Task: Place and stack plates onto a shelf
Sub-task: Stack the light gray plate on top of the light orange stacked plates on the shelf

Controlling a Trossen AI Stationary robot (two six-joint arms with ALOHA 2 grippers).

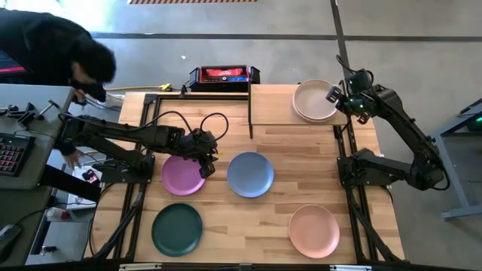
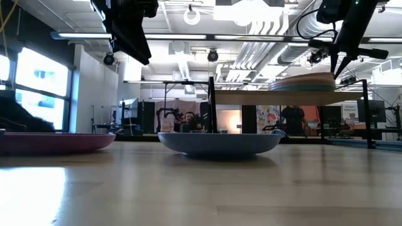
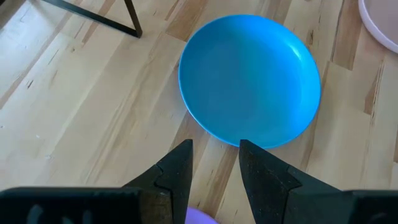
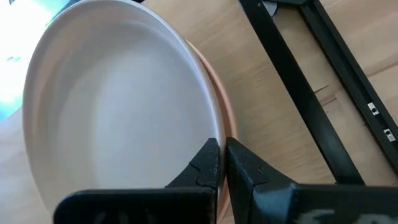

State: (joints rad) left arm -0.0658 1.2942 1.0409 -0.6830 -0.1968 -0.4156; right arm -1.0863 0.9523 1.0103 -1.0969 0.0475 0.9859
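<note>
On the right half of the shelf (image 1: 275,105) sits a stack of plates (image 1: 314,100), a cream plate (image 4: 112,106) on top and a peach one (image 4: 221,115) beneath. My right gripper (image 4: 222,163) is shut at the stack's right rim. On the tabletop lie a purple plate (image 1: 183,175), a blue plate (image 1: 250,174), a dark green plate (image 1: 177,229) and a peach-pink plate (image 1: 314,230). My left gripper (image 3: 214,155) hangs open above the purple plate's right edge, pointing toward the blue plate (image 3: 249,81), with nothing between its fingers. My right gripper comes slanting down from the table's right side, its shut fingertips (image 4: 211,152) at the right rim of the cream plate (image 4: 202,93). They hold the rim up. The cream plate is tilted on the stack.
A person bends over a side desk with a keyboard (image 1: 11,154) beyond the table's left edge. A red and black box (image 1: 222,74) stands at the far edge. The shelf's black leg (image 3: 130,18) stands near the blue plate. The shelf's left half is bare wood.
</note>
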